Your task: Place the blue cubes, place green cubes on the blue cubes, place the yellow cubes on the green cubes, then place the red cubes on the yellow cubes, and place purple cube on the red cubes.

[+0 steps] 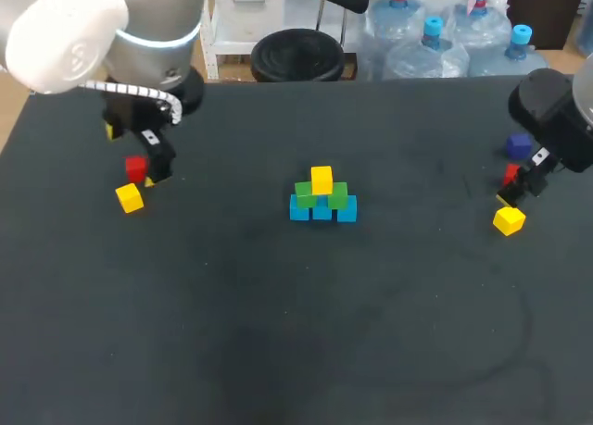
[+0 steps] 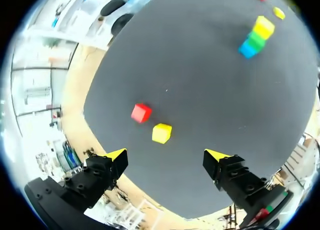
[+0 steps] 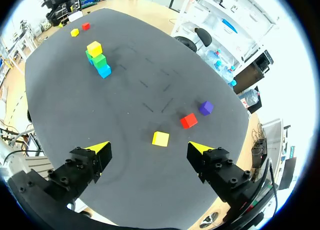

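In the middle of the black table [image 1: 278, 332] stands a pyramid [image 1: 321, 198]: three blue cubes in a row, two green cubes on them, one yellow cube [image 1: 321, 179] on top. At the left lie a red cube [image 1: 136, 168] and a yellow cube [image 1: 130, 198]. My left gripper [image 1: 156, 170] hangs open just right of that red cube. In its wrist view the red cube [image 2: 141, 112] and yellow cube [image 2: 161, 133] lie ahead of the open gripper [image 2: 166, 155]. At the right lie a purple cube [image 1: 518, 146], a red cube [image 1: 510, 174] and a yellow cube [image 1: 509, 220]. My right gripper [image 1: 521, 192] is open above them, holding nothing.
In the right wrist view the yellow cube [image 3: 160, 138] sits just ahead of the open gripper [image 3: 149, 149], with the red cube [image 3: 188, 121] and purple cube [image 3: 205, 107] beyond it. The pyramid [image 3: 97, 58] stands far off across the table.
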Tool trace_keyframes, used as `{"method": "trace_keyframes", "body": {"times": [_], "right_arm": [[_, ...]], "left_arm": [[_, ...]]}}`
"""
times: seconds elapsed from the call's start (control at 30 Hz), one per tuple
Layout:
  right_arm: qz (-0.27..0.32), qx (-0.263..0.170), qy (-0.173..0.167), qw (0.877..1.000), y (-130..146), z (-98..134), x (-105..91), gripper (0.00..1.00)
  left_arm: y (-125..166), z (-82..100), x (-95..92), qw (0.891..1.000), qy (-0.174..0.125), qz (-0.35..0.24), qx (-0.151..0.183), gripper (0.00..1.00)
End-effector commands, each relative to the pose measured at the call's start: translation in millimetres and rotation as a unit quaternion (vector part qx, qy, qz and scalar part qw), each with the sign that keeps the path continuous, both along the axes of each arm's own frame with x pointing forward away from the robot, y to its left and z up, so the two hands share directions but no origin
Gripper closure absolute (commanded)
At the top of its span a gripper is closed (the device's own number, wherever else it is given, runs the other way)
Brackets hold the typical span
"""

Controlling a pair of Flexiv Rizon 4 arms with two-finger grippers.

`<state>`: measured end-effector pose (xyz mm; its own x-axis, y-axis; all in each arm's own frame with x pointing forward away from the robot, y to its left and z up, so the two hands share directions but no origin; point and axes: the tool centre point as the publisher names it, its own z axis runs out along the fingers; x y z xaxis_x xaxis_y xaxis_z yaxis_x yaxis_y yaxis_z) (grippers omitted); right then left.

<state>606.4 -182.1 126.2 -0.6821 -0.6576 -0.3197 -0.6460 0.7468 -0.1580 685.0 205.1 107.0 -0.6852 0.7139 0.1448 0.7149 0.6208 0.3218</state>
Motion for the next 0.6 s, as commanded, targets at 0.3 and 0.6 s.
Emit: {"method": "trace_keyframes", "body": {"times": [0.3, 0.6], "right_arm": [[-0.001, 0.000, -0.003, 1.000, 0, -1, -0.7, 0.00], [-0.001, 0.000, -0.003, 1.000, 0, -1, -0.7, 0.00]], "left_arm": [[31, -47.9, 16.3, 0.998, 0.046, 0.023, -0.046, 0.00], [46, -61.2, 27.3, 0.996, 0.070, 0.009, -0.059, 0.00]]}}
